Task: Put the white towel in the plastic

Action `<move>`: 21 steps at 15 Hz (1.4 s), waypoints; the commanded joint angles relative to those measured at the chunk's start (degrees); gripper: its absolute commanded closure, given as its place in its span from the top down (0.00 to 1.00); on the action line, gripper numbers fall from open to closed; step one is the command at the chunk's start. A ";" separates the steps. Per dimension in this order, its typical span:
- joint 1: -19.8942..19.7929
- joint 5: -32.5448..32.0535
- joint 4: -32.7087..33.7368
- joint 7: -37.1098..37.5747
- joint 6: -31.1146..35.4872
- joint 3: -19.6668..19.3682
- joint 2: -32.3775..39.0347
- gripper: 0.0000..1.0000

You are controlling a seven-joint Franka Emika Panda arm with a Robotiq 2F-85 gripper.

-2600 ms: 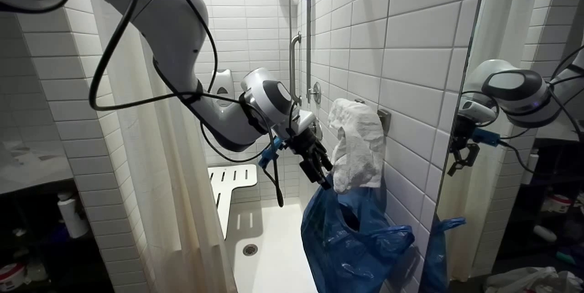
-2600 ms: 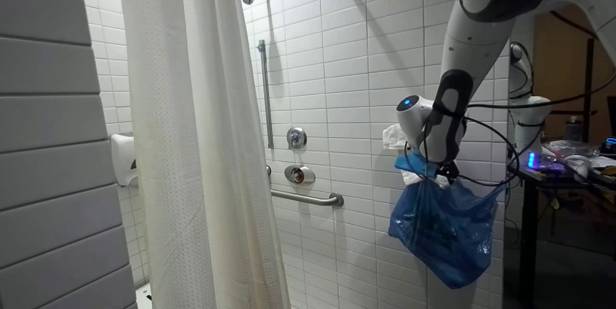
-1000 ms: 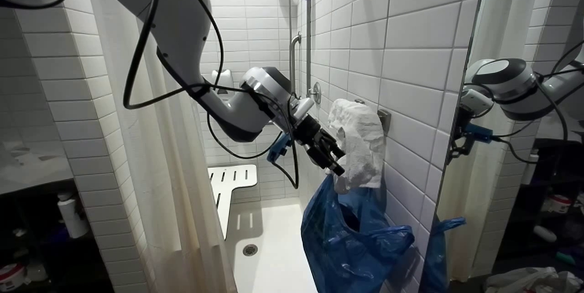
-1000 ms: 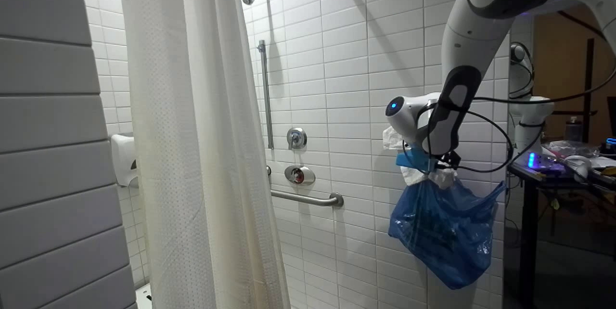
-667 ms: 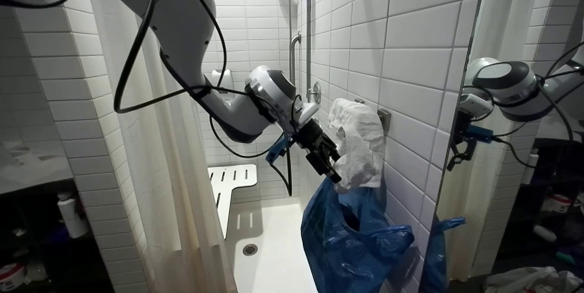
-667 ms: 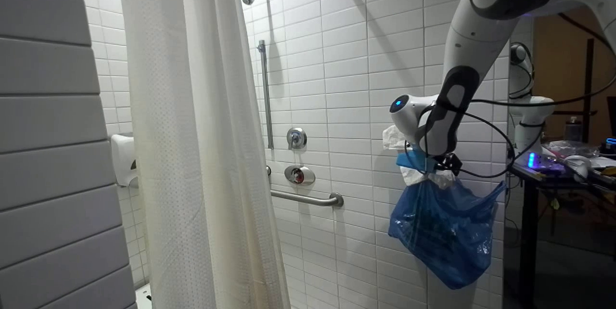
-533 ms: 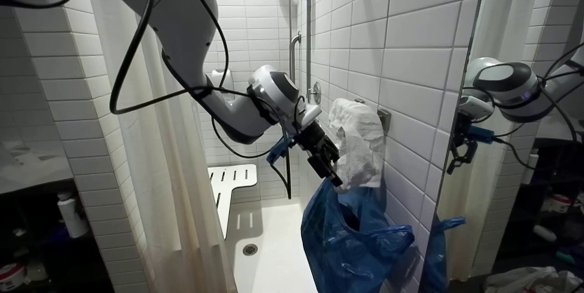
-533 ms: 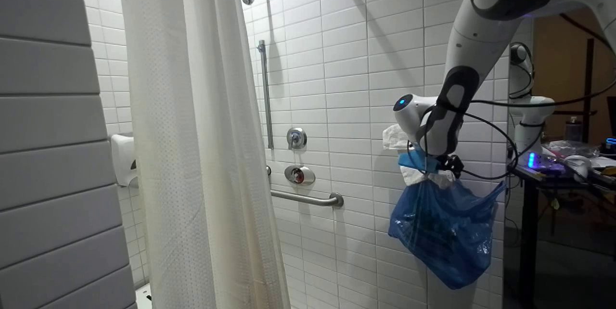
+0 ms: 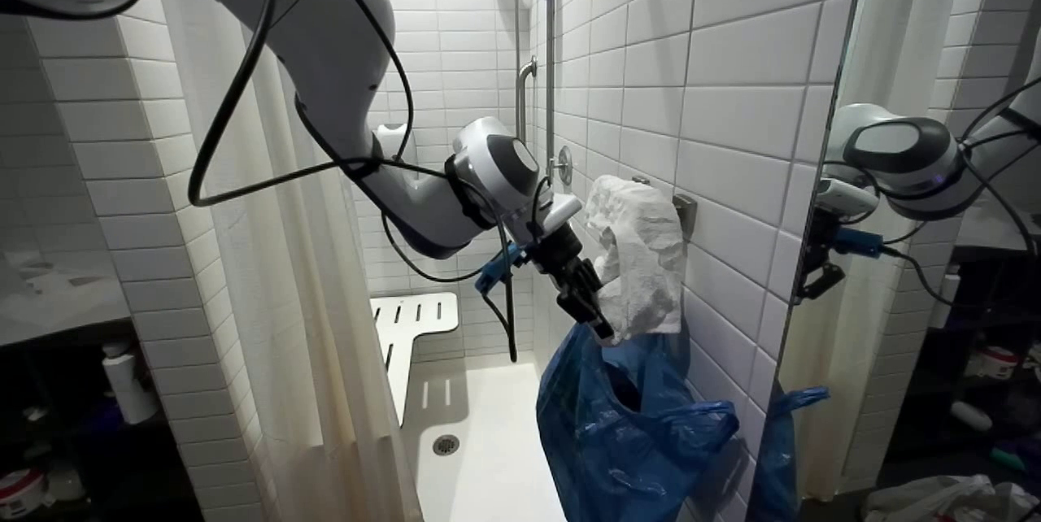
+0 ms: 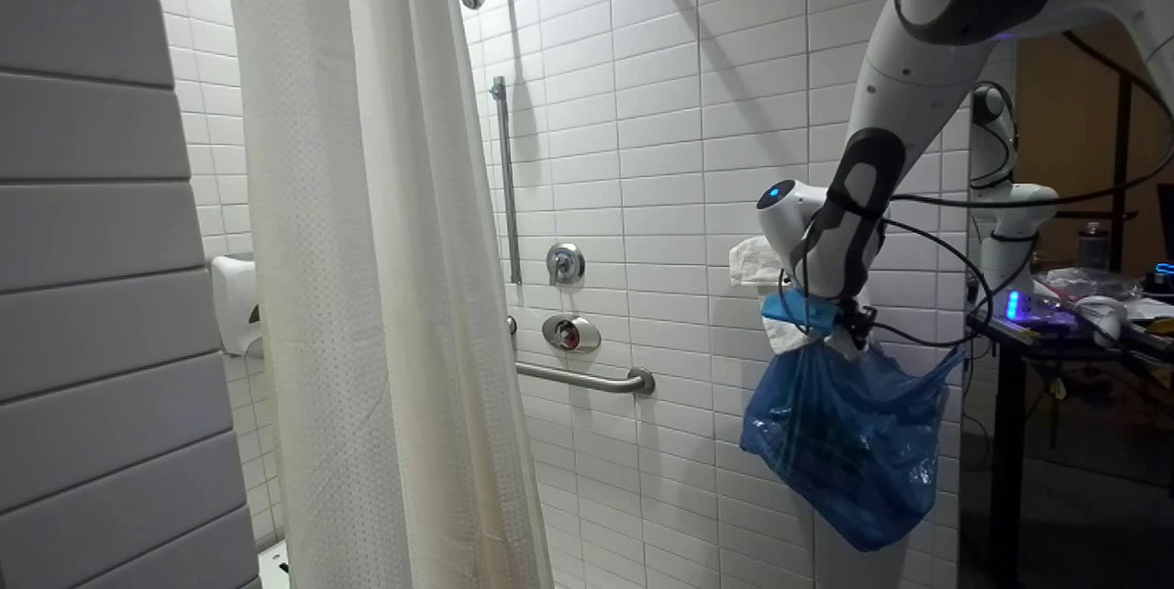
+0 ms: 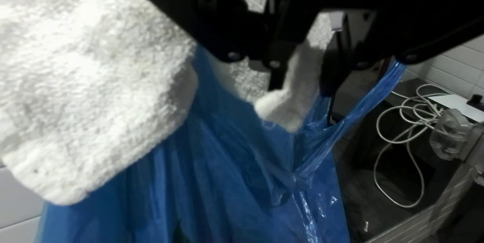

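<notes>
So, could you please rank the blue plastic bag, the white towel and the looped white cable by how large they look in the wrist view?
Largest: blue plastic bag and white towel, too close to rank; the towel hangs nearer the camera.
Smallest: looped white cable.

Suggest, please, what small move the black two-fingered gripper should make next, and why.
I'd probably close the black two-fingered gripper firmly on the soft white cloth towel: part of it lies between the jaws in the wrist view, a secure hold isn't certain, and most of it hangs above the glossy blue plastic bag.
</notes>
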 commanded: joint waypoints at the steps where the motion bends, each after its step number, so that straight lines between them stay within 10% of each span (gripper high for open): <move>1: 0.69 2.06 -0.57 -2.25 1.10 -0.53 -0.22 0.01; 21: 8.86 9.74 -17.72 -24.37 -0.10 3.16 -20.70 0.01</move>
